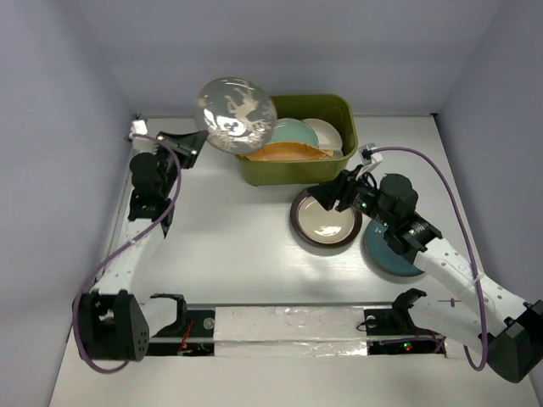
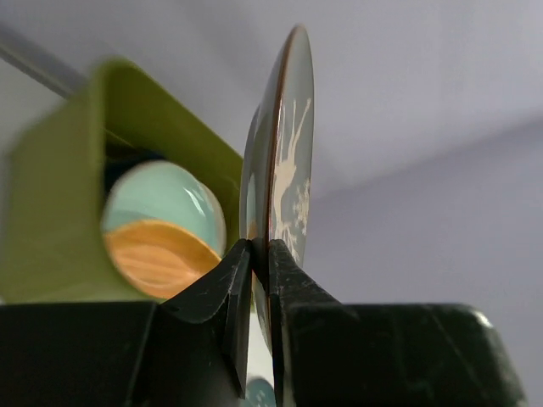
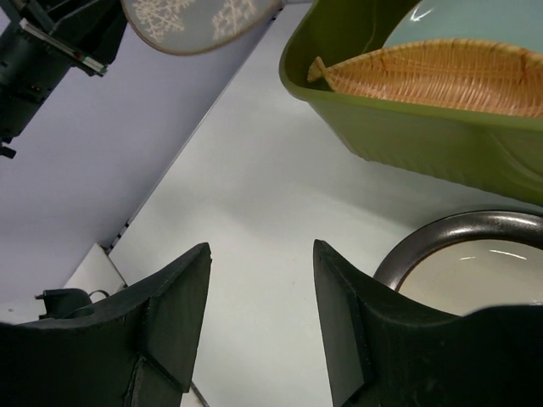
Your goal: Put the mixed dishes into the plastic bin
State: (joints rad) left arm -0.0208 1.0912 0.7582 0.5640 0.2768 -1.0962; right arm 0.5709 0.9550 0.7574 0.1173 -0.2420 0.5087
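Top external shows six plates (image 1: 235, 114), one bin (image 1: 293, 174).

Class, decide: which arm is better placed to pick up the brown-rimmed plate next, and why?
Right. The right hand is open beside the brown-rimmed plate; the left hand is shut on the grey deer plate by the bin.

Top view, lower right: dark teal plate (image 1: 386, 254) largely covered by the right arm (image 1: 441, 259); outline not determinable. Upper centre: grey deer plate (image 1: 235, 115) hides the left corner of the green bin (image 1: 339, 114); plates inside overlap, count uncertain.

Left wrist view: bin blurred at left; deer plate's lower rim hidden between the left jaws.

Right wrist view, lower right: brown-rimmed plate (image 3: 475, 271) cut off by the right edge, covered below by the right jaws.
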